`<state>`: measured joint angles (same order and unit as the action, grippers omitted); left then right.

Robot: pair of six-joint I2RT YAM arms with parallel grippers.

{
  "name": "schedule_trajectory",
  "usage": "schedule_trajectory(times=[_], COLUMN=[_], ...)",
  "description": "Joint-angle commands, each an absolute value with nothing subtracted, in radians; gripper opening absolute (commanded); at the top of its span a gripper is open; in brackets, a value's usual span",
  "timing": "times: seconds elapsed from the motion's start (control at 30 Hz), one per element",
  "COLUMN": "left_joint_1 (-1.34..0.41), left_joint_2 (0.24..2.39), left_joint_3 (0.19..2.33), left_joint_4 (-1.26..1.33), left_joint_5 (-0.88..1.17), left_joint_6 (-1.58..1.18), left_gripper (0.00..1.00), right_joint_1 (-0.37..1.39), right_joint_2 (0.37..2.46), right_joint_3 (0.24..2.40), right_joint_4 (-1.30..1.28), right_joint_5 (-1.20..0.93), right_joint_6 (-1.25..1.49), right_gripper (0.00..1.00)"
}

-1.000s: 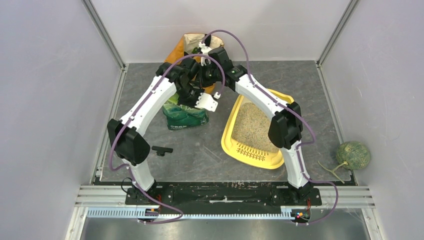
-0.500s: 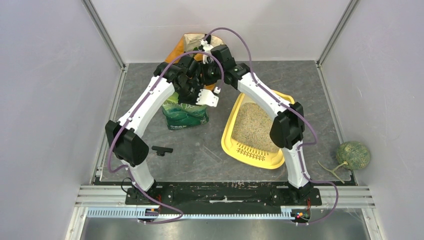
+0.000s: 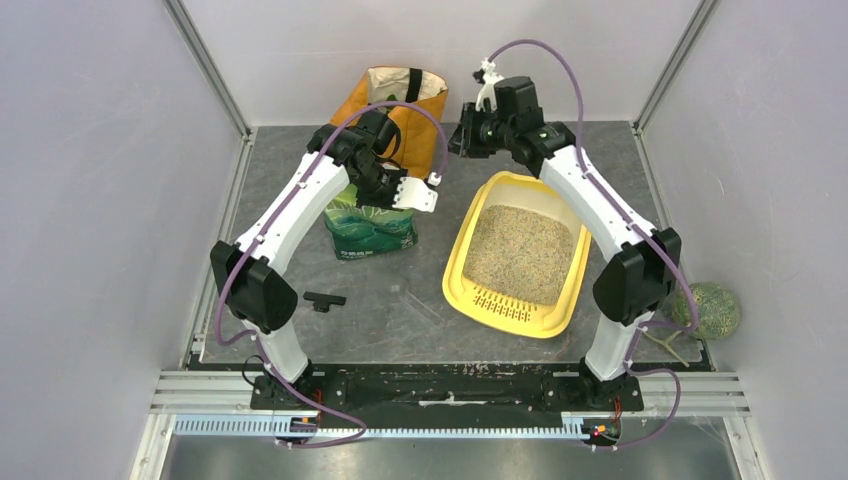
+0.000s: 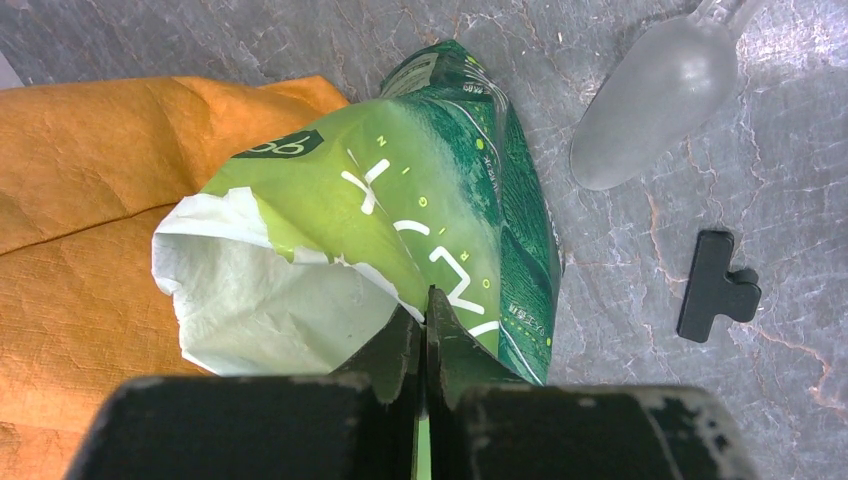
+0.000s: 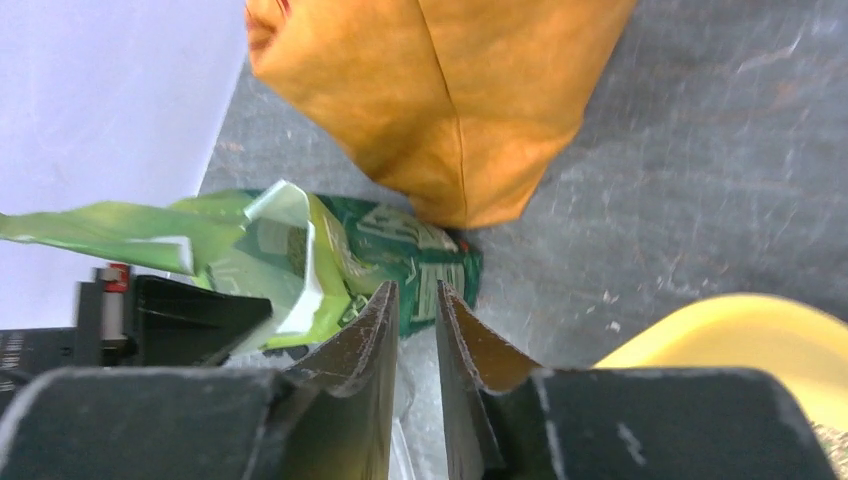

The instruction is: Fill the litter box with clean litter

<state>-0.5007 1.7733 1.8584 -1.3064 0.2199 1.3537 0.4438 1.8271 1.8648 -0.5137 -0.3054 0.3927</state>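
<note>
Left arm arches forward, left fingers (image 4: 395, 350) pinching the torn rim of the crinkly green bag (image 4: 440, 200). Right arm stretches rearward, right fingers (image 5: 365, 350) slightly apart, empty. Grainy beige litter (image 3: 520, 250) lies in the smooth yellow litter box (image 3: 456, 272), right of the bag.

One each: litter box (image 3: 453, 274), green bag (image 3: 370, 233), orange bag (image 3: 356, 106), clip (image 3: 323, 300), melon (image 3: 713, 310).

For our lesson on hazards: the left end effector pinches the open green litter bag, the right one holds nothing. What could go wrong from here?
The left end effector grips only a thin edge of the green litter bag, so it might slip or tear. The bag stands beside the litter box; tipping there could spill its contents on the table.
</note>
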Motion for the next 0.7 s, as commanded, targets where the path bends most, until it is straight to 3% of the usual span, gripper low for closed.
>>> schedule_trajectory(times=[0.0,0.37,0.67], left_joint_1=[-0.499,-0.499,-0.499], left_joint_2=[1.735,1.735,1.727], left_joint_3=[1.873,1.861,1.822], left_joint_4=[-1.303,-1.289,-1.233], left_joint_5=[0.257,0.288,0.289], left_joint_6=[1.336,1.373,1.385], left_gripper=[0.02,0.02,0.03], right_joint_1=[0.477,0.646,0.647], right_joint_2=[1.869,2.041,2.047], right_joint_3=[1.775,1.863,1.840], right_joint_4=[-0.551,-0.429,-0.419], right_joint_5=[-0.313,-0.367,-0.354], right_joint_6=[0.441,0.573,0.571], right_gripper=[0.24,0.22,0.27])
